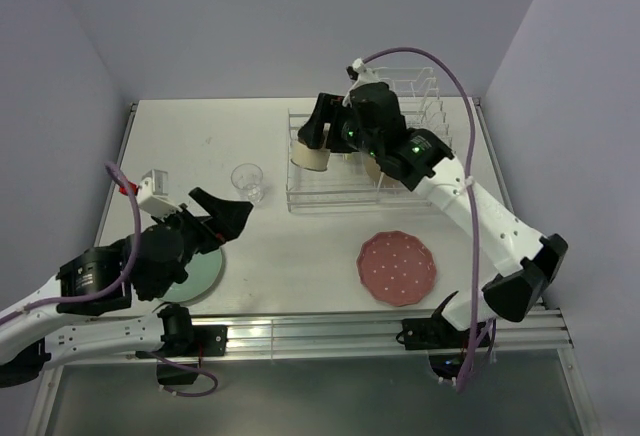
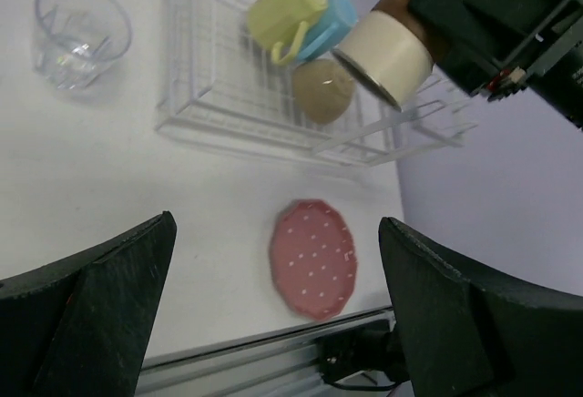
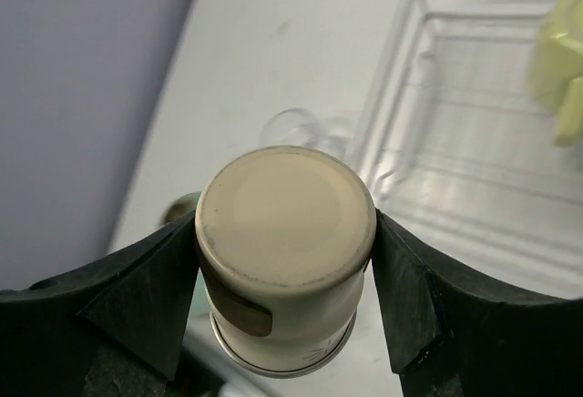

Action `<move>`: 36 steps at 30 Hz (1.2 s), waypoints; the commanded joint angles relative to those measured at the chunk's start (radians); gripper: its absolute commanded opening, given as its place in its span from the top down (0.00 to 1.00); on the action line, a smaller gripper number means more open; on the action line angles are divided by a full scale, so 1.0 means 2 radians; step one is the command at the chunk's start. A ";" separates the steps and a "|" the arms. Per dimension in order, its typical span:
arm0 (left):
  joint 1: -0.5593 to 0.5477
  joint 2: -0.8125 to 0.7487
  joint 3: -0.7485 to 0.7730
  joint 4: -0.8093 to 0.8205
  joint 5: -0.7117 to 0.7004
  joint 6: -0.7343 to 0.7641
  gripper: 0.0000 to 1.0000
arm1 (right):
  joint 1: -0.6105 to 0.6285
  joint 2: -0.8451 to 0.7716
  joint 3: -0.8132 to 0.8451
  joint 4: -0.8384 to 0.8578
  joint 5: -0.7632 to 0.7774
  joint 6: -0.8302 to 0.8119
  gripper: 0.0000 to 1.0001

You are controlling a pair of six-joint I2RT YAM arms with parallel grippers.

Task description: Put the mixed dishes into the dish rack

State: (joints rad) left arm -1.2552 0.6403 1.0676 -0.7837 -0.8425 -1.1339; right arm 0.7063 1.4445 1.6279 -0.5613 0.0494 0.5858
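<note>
My right gripper (image 1: 314, 144) is shut on the small metallic-tan cup (image 1: 312, 156), holding it bottom-up above the left end of the white wire dish rack (image 1: 320, 196). The cup fills the lower middle of the right wrist view (image 3: 284, 224). In the left wrist view the rack (image 2: 209, 96) holds the yellow-green mug (image 2: 284, 10), the light-blue mug (image 2: 330, 25) and the cream bowl (image 2: 322, 89). The clear glass (image 1: 247, 181) stands left of the rack. The pink dotted plate (image 1: 397, 267) lies in front of the rack. My left gripper (image 1: 225, 218) is open and empty over the mint-green plate (image 1: 195, 271).
The rack's upright plate slots (image 1: 425, 96) are at the back right. A metal rail (image 1: 300, 334) runs along the table's near edge. Walls close in the table on the left, back and right.
</note>
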 commanded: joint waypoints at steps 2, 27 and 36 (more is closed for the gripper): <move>-0.001 0.019 0.018 -0.098 0.002 -0.076 0.01 | 0.000 0.026 -0.051 0.132 0.121 -0.127 1.00; -0.001 0.036 0.024 -0.132 0.077 -0.123 0.09 | 0.006 0.297 -0.041 0.451 0.268 -0.269 1.00; -0.001 0.003 -0.011 -0.145 0.081 -0.170 0.11 | 0.001 0.345 -0.021 0.483 0.284 -0.275 0.88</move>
State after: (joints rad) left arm -1.2552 0.6628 1.0592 -1.0473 -0.6857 -1.4185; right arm 0.7040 2.1246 1.5391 0.2977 0.5835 0.0444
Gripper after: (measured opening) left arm 0.900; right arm 0.763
